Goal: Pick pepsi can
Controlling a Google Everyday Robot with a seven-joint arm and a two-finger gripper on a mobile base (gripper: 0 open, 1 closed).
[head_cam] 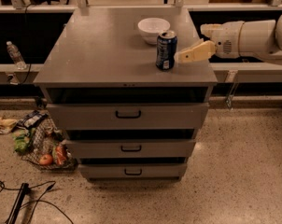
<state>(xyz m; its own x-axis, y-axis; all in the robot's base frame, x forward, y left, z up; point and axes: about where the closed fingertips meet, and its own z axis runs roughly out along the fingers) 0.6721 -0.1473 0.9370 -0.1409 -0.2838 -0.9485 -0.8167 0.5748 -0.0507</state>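
Note:
The pepsi can (pixel 166 50) is dark blue with a silver top and a white patch near its base. It stands upright on the grey cabinet top (pixel 108 50), near the right front. My gripper (pixel 190 43) reaches in from the right and is open and empty. Its nearer cream finger (pixel 195 53) points at the can's right side, its tip close beside the can. The other finger (pixel 211 29) sits farther back. The white arm (pixel 253 37) extends off the right edge.
A white bowl (pixel 153 29) sits just behind the can. A clear plastic bottle (pixel 15 55) stands on the ledge at left. The cabinet has three drawers (pixel 128 115). A mesh bag of groceries (pixel 44 146) and cables (pixel 24 199) lie on the floor at left.

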